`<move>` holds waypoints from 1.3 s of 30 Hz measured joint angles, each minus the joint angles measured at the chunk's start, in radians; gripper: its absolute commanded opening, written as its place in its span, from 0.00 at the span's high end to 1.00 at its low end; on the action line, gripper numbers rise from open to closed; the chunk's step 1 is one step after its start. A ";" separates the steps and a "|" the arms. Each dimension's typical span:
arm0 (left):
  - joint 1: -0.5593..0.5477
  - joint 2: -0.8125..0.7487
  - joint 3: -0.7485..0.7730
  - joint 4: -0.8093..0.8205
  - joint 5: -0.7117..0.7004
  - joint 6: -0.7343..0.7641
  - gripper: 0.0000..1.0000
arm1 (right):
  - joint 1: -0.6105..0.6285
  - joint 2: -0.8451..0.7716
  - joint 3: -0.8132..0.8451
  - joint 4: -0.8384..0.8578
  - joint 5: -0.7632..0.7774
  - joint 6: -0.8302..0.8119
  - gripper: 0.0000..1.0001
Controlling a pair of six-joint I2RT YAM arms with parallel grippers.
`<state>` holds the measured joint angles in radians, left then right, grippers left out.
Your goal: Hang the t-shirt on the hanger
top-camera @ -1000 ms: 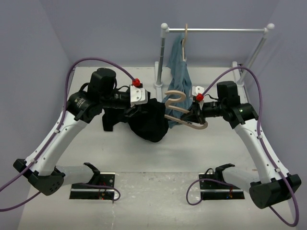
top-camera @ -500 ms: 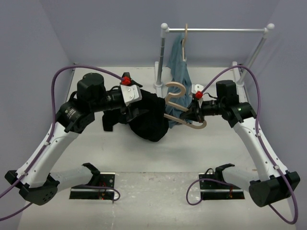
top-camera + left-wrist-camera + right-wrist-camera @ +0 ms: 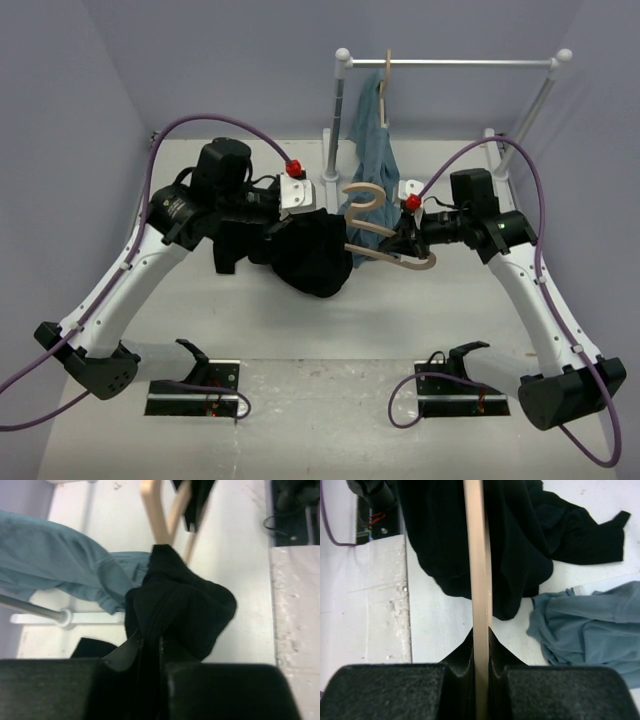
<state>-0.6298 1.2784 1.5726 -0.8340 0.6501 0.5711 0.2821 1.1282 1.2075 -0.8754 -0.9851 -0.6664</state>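
The black t-shirt [image 3: 312,258] hangs bunched in the middle of the table, draped over one end of the tan wooden hanger [image 3: 365,205]. My left gripper [image 3: 290,228] comes in from the left and is shut on a fold of the t-shirt [image 3: 190,605], with black cloth pinched between the jaws of the left gripper [image 3: 151,642]. My right gripper [image 3: 402,243] holds the hanger's other arm. In the right wrist view the hanger [image 3: 479,555] runs straight up from the right gripper [image 3: 480,632], which is shut on it, into the t-shirt [image 3: 520,530]. The hanger's far end is hidden under cloth.
A white clothes rail [image 3: 450,63] stands at the back. A blue-grey garment [image 3: 372,130] hangs from it on a second hanger [image 3: 387,70], its hem trailing on the table behind the t-shirt. The rail's post [image 3: 331,130] rises just behind my left wrist. Arm mounts [image 3: 195,385] sit at the near edge.
The left gripper let go and drew back left with jaws wide, then came right again and closed on the t-shirt. The right arm and hanger barely moved.
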 measured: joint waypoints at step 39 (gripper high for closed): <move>-0.006 -0.492 -0.507 0.436 -0.216 -0.521 1.00 | 0.469 -0.188 -0.719 1.263 0.783 1.555 0.26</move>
<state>-0.6353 0.7862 1.0660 -0.3980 0.4337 0.0500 0.7515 0.9398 0.4882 0.3871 -0.2019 0.8890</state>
